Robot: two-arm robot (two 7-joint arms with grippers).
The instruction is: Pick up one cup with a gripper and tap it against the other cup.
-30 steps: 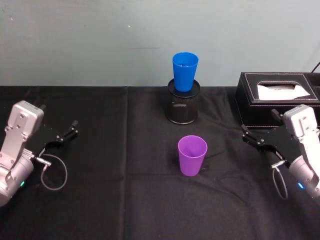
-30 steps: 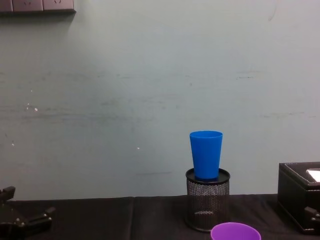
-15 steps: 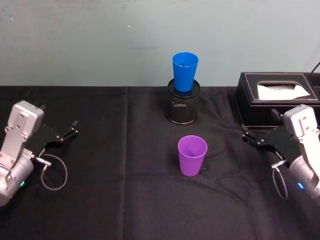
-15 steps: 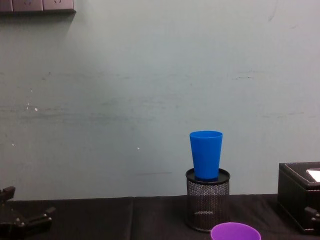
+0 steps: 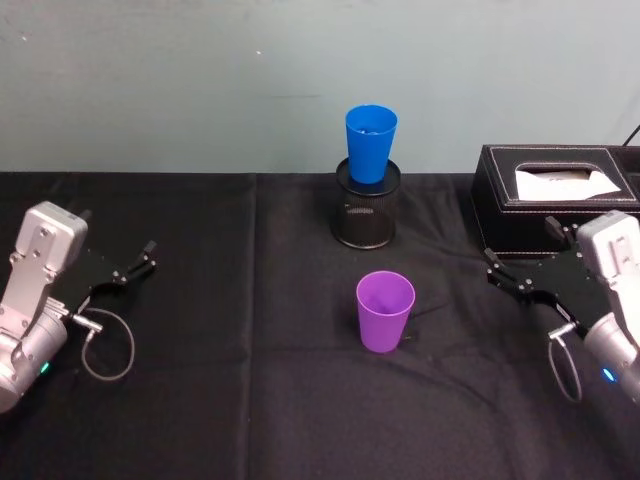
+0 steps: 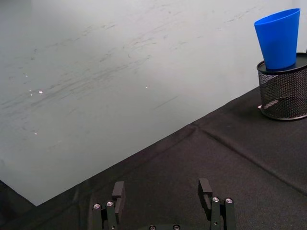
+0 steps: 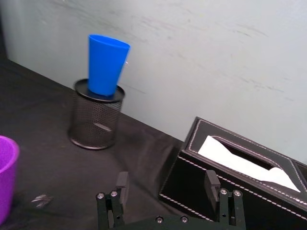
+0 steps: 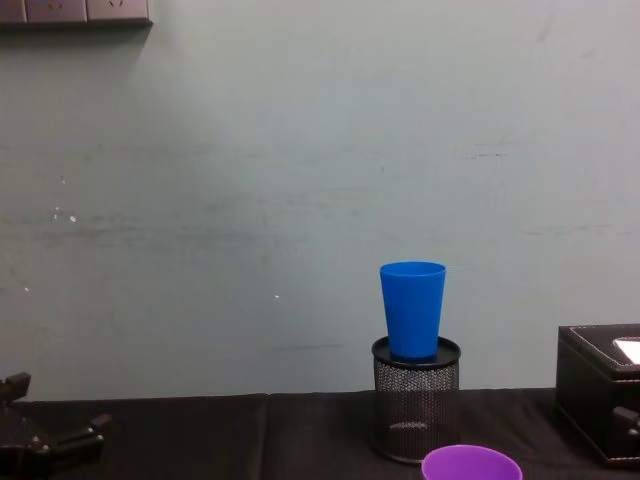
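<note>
The purple cup [image 5: 385, 311] stands upright on the black cloth near the table's middle, with its rim at the bottom edge of the chest view [image 8: 471, 464] and its side at the edge of the right wrist view [image 7: 5, 177]. Behind it, the blue cup [image 5: 370, 143] stands upright on an upturned black wire-mesh pen holder [image 5: 365, 214]. My right gripper [image 5: 520, 245] hovers at the right, open and holding nothing, well clear of the purple cup; its fingers [image 7: 122, 182] stand apart. At the far left, my left gripper [image 5: 118, 232] rests open and holds nothing.
A black tissue box [image 5: 555, 195] with white tissue stands at the right, just behind the right gripper. The black cloth [image 5: 240, 330] spreads bare between the left gripper and the cups. A pale wall rises close behind the table.
My right arm's wrist has shifted slightly to the right and down in the head view. The cups and the left arm have not moved.
</note>
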